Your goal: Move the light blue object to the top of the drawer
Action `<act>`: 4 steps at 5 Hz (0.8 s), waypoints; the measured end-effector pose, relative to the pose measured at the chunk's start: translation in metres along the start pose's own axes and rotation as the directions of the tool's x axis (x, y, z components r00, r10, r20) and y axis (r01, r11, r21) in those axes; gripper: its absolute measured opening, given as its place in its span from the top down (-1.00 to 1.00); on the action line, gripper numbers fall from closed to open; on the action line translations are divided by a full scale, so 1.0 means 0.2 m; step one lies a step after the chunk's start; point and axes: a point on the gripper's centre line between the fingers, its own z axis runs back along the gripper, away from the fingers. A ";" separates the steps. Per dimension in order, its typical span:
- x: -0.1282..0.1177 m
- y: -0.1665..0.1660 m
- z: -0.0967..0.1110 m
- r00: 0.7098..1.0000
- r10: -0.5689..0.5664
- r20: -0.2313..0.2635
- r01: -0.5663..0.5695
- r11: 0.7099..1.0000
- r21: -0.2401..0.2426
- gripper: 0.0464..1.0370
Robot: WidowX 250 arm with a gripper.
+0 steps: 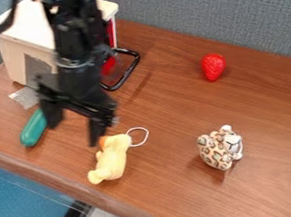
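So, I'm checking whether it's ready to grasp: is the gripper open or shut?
Open. The gripper has its two fingers standing well apart, with the wooden tabletop showing between them.

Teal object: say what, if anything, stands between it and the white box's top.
A flat silvery patch lies on the table between the teal object and the white box, whose side wall rises to the top. Nothing else visible stands there but the black arm.

An office-like workspace around my arm (76, 46), grey fabric cubicle partition (209, 9) behind, wood-grain desktop (168, 183) below me
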 end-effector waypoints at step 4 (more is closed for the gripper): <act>0.16 0.33 -0.26 0.987 0.158 0.010 -0.158 0.987 0.001 -0.93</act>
